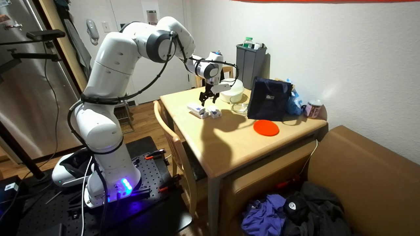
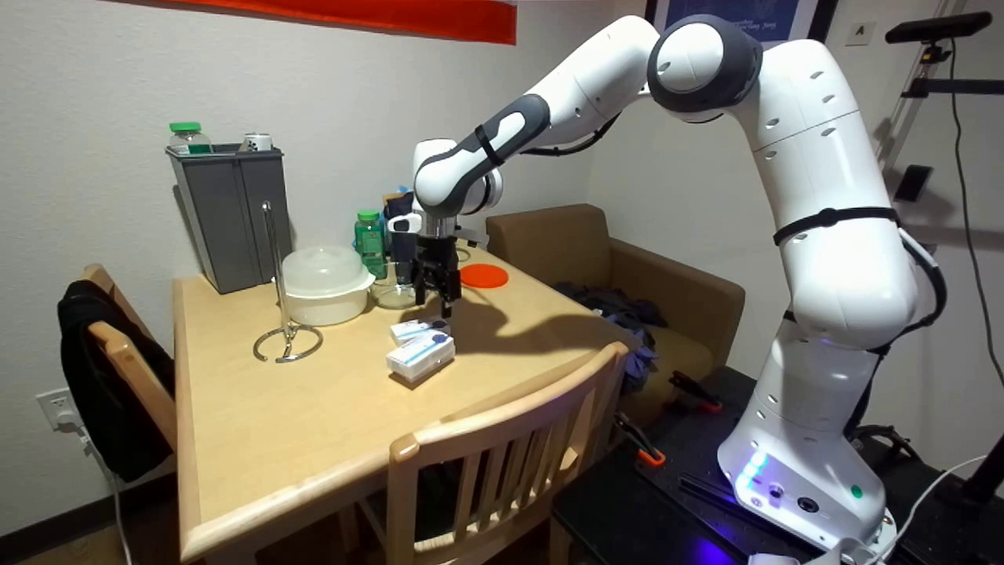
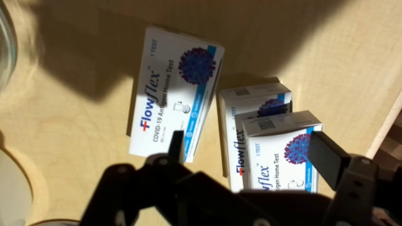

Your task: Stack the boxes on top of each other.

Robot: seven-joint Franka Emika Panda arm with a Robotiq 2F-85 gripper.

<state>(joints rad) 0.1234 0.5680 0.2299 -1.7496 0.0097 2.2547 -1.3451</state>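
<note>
Across the pale wooden rectangular surface (image 2: 274, 439) reaches a white, jointed robot arm (image 2: 698, 63), while in an exterior view a boxy navy fabric bag (image 1: 267, 101) stands near a flat, round red disc (image 1: 266, 127). The black fingers (image 3: 328, 160) are spread apart above three small, printed white cardboard boxes (image 2: 421, 355): in the wrist view, a single box (image 3: 176, 92) lies on the surface just beside a pair, whose upper box (image 3: 276, 153) rests on the lower box (image 3: 232, 121) but out of line with it.
</note>
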